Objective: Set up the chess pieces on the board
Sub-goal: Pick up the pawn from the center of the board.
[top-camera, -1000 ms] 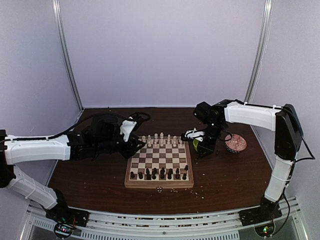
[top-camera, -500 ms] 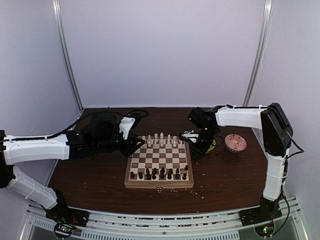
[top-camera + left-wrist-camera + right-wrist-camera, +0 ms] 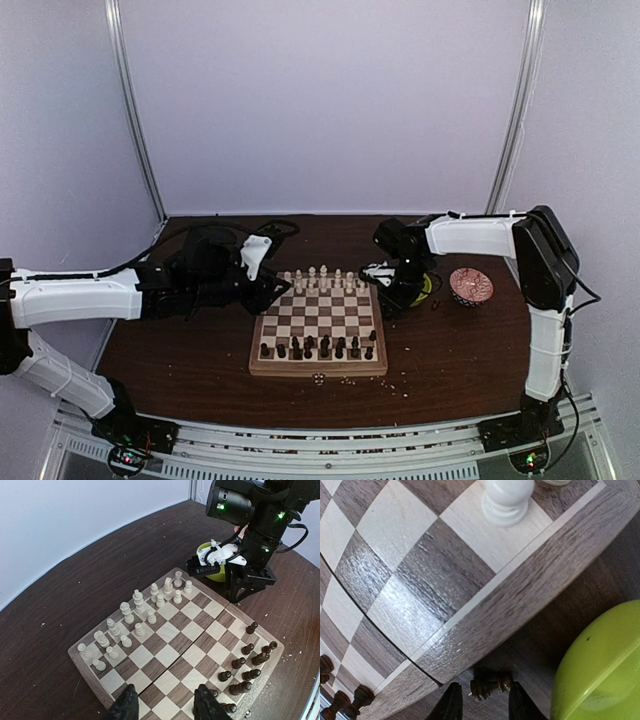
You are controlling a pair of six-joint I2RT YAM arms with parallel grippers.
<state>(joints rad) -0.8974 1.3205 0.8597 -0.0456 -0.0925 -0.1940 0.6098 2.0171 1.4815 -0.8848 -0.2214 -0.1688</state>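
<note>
The board (image 3: 318, 316) lies mid-table; cream chess pieces (image 3: 320, 278) fill its far rows and dark ones (image 3: 318, 348) its near row. My right gripper (image 3: 485, 704) is low at the board's right rim (image 3: 530, 590), open, with one dark pawn (image 3: 491, 686) lying on its side on the table between the fingers; a gap shows on the pawn's left. A cream piece (image 3: 505, 497) stands on the corner square above. My left gripper (image 3: 166, 705) hovers open over the board's left side, holding nothing. The right gripper (image 3: 395, 300) also shows in the top view.
A lime-green bowl (image 3: 605, 670) sits just right of the lying pawn, close to the right fingers. A red patterned bowl (image 3: 471, 287) stands farther right. Pale crumbs (image 3: 345, 380) lie scattered before the board's near edge. The right arm (image 3: 250, 510) leans over the bowl.
The right arm has moved slightly left to the board's right rim. The left arm has hardly moved.
</note>
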